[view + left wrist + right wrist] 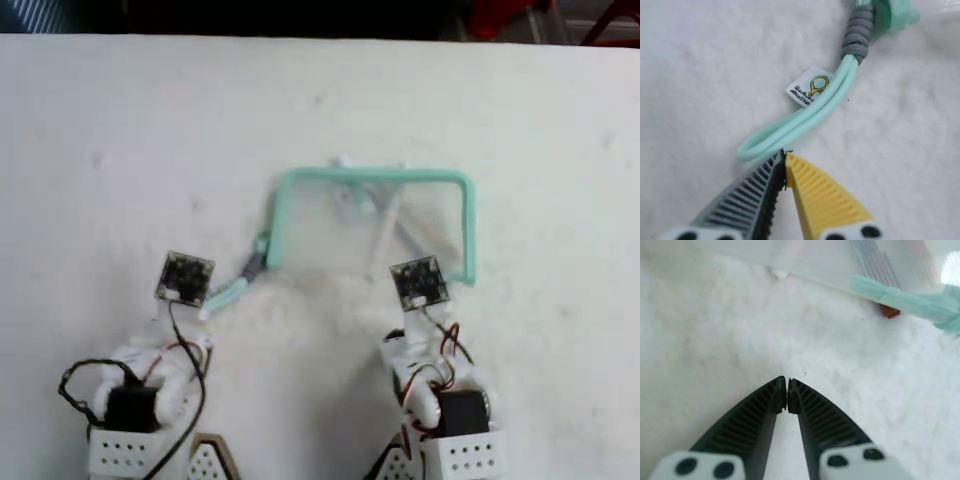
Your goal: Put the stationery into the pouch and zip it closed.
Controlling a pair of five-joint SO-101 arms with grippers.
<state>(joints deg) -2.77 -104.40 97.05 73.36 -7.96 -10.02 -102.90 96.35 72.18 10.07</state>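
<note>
Where the left hand point(785, 156) sits low over the white bench point(110, 130), its grey ribbed finger point(747, 195) and yellow ribbed finger point(820, 195) are pressed together tip to tip, and nothing is seen between them. The tips lie right at the rounded end of a mint-green cord loop point(795, 125); whether they touch it cannot be told. The loop lies flat on the bench and runs away from the hand past a small white fabric label point(810, 87) to a grey wound collar point(858, 32). In the high view the collar joins the near left corner of the transparent plastic pouch point(467, 225), which is edged in mint green. The right hand point(787, 390) has two black ribbed fingers closed to a hairline slit, grasping nothing, and it hovers over bare bench just short of the pouch's near edge. The pouch lies flat at the middle of the bench, ahead of both arms, with the left arm point(150, 390) at its cord side and the right arm point(440, 395) by its near right corner. Pale slender stationery point(385, 235) shows through the clear wall, too faint to identify. In the right wrist view a grid-patterned piece point(875, 265) lies behind the clear wall and a small reddish-brown piece point(888, 312) sits at the mint edging. Whether the zip is open or shut cannot be told.
</note>
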